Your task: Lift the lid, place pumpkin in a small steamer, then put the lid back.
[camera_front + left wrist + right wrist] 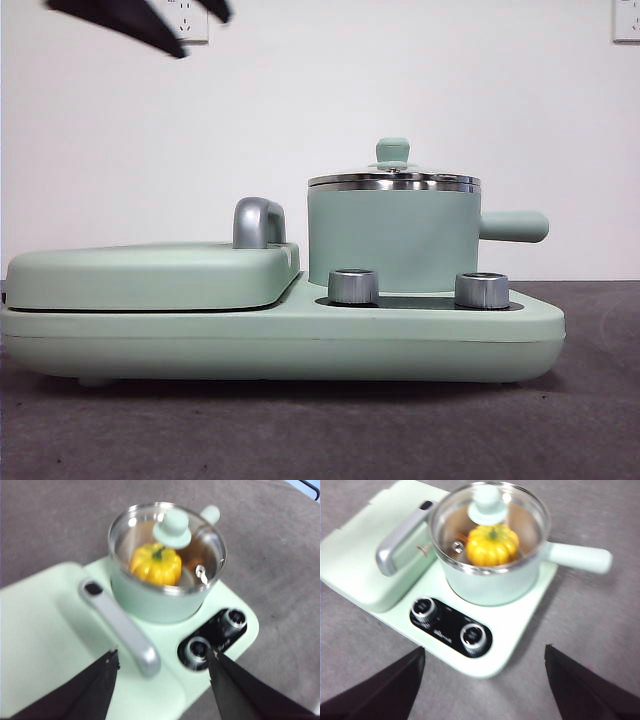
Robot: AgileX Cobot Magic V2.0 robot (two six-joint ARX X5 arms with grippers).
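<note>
Pumpkin point(492, 545) sits inside the small steamer point(392, 240), and I see it through the glass of the lid point(393, 180), which rests closed on the steel rim with its mint-green knob on top. The steamer stands on the right half of the mint-green cooker base point(280, 340), behind the two steel dials point(353, 286), its stubby handle pointing right in the front view. Beside it lies the flat grill cover point(150, 275) with its silver handle point(258, 222).

From my left wrist camera, the left gripper point(162, 660) hangs above the cooker with its jaws about half open and nothing between them; the pumpkin and lid lie well apart from it, beyond the silver handle. From my right wrist camera, the right gripper point(485, 655) is likewise released, jaws apart and empty, above the grey table point(600, 630) just off the dial side of the base (the steamer is clear of both jaws). In the front view I see only a blurred black tip point(140, 20) at the top left corner; it belongs to my left gripper.
</note>
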